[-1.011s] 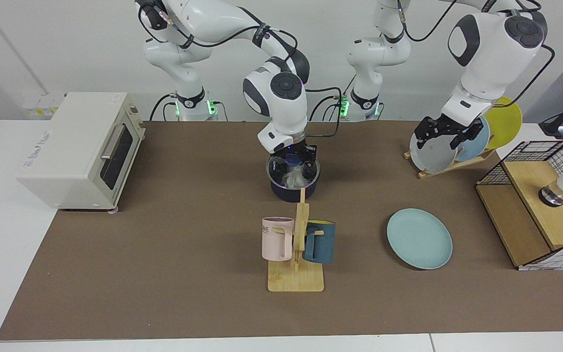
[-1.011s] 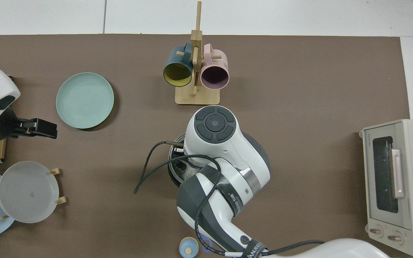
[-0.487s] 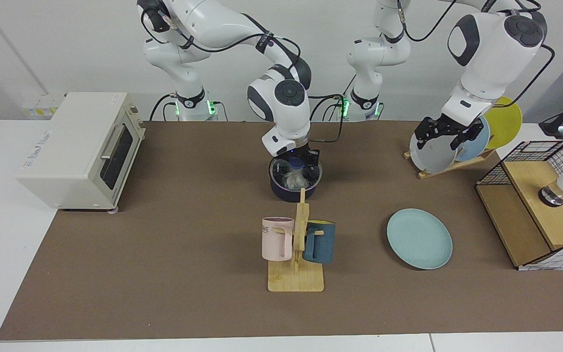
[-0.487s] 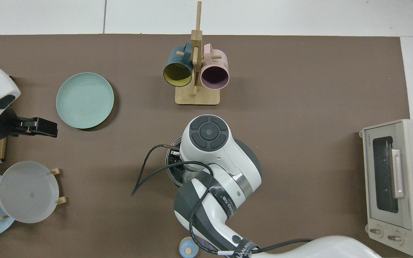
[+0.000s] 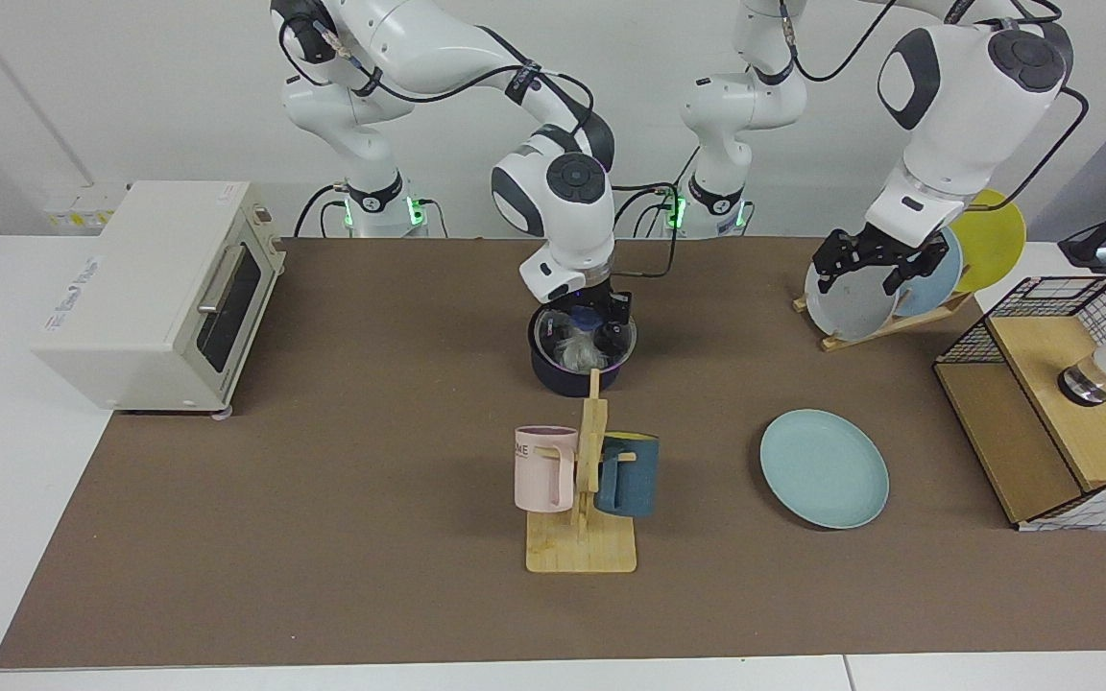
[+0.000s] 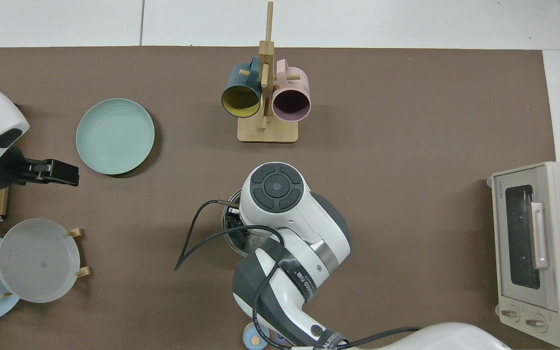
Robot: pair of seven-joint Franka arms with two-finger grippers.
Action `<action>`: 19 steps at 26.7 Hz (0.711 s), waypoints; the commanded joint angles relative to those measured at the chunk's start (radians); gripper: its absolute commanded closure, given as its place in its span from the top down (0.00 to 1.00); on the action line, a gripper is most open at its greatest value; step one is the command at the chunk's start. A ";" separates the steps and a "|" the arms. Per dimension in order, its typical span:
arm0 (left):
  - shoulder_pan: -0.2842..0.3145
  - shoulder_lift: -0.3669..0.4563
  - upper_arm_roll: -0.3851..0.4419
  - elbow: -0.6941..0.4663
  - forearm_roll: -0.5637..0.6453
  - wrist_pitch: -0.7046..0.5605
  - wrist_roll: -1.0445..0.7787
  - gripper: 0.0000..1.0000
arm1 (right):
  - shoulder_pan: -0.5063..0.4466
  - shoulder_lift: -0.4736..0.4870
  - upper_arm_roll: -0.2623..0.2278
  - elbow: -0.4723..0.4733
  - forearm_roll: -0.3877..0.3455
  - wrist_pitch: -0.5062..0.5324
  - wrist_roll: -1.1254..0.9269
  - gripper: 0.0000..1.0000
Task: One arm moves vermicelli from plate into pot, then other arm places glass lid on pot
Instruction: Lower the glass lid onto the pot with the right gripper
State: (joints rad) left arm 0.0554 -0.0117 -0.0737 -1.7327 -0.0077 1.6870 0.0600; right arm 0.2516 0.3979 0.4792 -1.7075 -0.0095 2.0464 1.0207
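The dark navy pot [image 5: 572, 376] stands at the table's middle, towards the robots. The glass lid [image 5: 558, 331] lies over its mouth, and the whitish vermicelli [image 5: 572, 351] shows through the glass inside the pot. My right gripper [image 5: 604, 321] reaches straight down onto the lid's centre and is shut on its knob. From above, this arm hides almost all of the pot [image 6: 225, 228]. The mint plate [image 5: 824, 468] [image 6: 114, 136] lies flat and bare. My left gripper [image 5: 862, 272] [image 6: 54, 173] hangs open with nothing in it, in front of the plate rack, where that arm waits.
A wooden mug rack [image 5: 582, 537] with a pink and a teal mug stands just in front of the pot. A toaster oven [image 5: 159, 297] sits at the facing view's left. The plate rack [image 5: 884, 288] and a wire-and-wood box [image 5: 1062, 422] stand at its right.
The right arm's wrist has drawn back towards its base and tilted, with the gripper still at the lid's knob. The lid has shifted slightly on the pot. The left arm has stayed put.
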 commanded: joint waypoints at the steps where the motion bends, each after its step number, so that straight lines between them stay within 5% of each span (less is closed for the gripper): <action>1: -0.008 -0.008 0.005 0.001 0.002 0.007 0.001 1.00 | -0.008 -0.021 0.012 -0.049 -0.023 0.024 0.041 0.00; 19: -0.008 -0.008 0.003 0.001 0.002 0.007 0.001 1.00 | -0.025 -0.031 0.016 -0.084 -0.017 0.020 0.056 0.00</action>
State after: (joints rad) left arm 0.0554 -0.0120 -0.0742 -1.7327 -0.0077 1.6878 0.0600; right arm 0.2473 0.3851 0.4796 -1.7387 -0.0173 2.0497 1.0396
